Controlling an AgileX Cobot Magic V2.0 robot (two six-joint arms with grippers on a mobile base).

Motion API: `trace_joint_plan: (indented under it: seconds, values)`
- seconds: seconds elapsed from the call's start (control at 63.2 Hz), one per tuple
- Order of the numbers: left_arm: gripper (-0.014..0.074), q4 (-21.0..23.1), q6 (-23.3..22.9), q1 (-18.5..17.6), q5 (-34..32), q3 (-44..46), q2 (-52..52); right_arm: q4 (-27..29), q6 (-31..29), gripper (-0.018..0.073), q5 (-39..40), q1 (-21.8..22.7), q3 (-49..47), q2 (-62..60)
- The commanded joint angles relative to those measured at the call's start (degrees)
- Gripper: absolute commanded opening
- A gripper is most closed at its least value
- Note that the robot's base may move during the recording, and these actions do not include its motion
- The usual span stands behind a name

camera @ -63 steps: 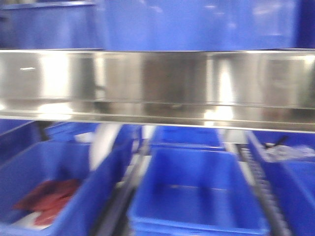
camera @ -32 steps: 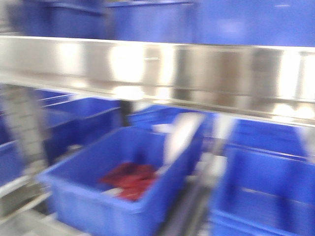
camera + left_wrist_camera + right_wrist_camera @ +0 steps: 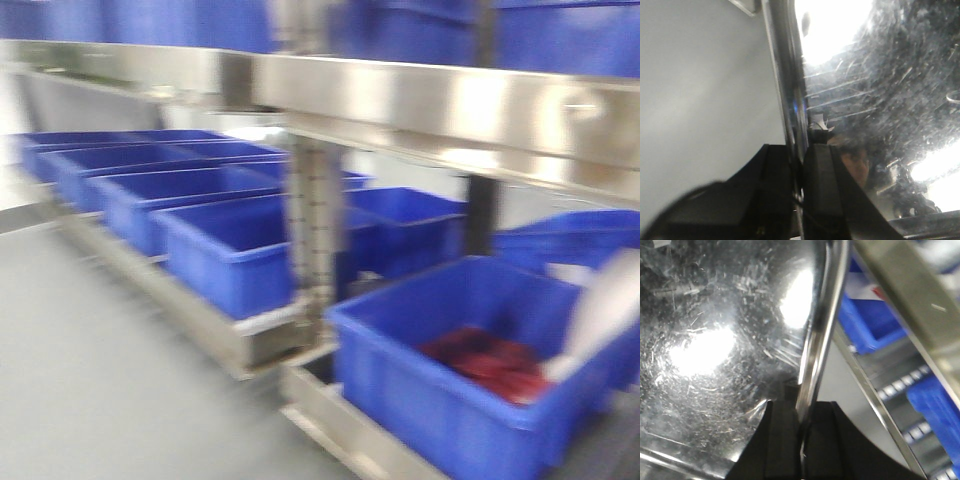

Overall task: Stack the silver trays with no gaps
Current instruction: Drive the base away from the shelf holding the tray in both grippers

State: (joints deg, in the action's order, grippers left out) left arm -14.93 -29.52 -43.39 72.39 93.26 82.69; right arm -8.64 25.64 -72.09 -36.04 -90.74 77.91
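In the left wrist view a silver tray (image 3: pixel 880 100) with a scratched shiny face fills the right side. My left gripper (image 3: pixel 799 170) is shut on its thin rolled rim. In the right wrist view a silver tray (image 3: pixel 715 340) fills the left side, and my right gripper (image 3: pixel 801 425) is shut on its rim. I cannot tell whether both grippers hold the same tray. No tray or gripper shows in the front view.
The front view is blurred. A steel shelf rail (image 3: pixel 450 100) runs across the top. Below it stand several blue plastic bins (image 3: pixel 240 250) in rows; the nearest bin (image 3: pixel 470 390) holds something red. A grey floor (image 3: pixel 90 380) lies at the left.
The front view has swung to the left: the bin with the red contents has shifted from lower left to lower right, and a long row of bins and grey floor has come into sight.
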Motion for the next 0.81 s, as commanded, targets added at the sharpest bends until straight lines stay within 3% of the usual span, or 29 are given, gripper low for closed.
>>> trace_joint_plan:
  seconds: [0.0, 0.792]
  values:
    - [-0.0048, 0.41, 0.89, -0.93, 0.72, 1.91, -1.63, 1.54, -0.91, 0.0056, -0.85, -0.58, -1.89, -1.85]
    - [-0.0048, 0.41, 0.89, -0.93, 0.72, 1.91, -1.63, 1.54, -0.91, 0.0056, -0.85, -0.58, -1.89, -1.85]
